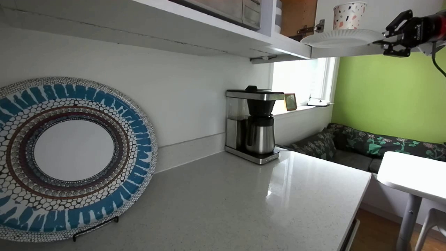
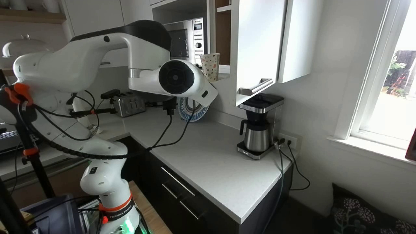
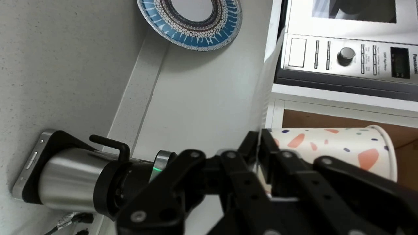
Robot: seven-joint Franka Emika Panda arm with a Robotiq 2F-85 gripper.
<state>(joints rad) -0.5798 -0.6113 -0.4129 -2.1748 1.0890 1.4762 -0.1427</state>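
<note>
My gripper (image 1: 380,42) is shut on the rim of a white paper plate (image 1: 325,40), up at the level of the cabinet's bottom shelf. In the wrist view the plate (image 3: 265,88) shows nearly edge-on, a thin white line between the fingertips (image 3: 259,138). A white paper cup (image 1: 348,16) with orange and dark flecks stands upright on the plate, close to the fingers. The cup also shows in an exterior view (image 2: 211,66) and lies sideways in the turned wrist view (image 3: 336,147). In an exterior view the arm (image 2: 177,76) hides the gripper.
A cabinet door (image 2: 260,42) stands open beside the cup, with a metal handle (image 2: 256,87). A microwave (image 3: 352,55) sits in the neighbouring cabinet bay. Below are a coffee maker (image 1: 260,136), a counter (image 1: 216,202) and a blue patterned round plate (image 1: 139,139) on a stand.
</note>
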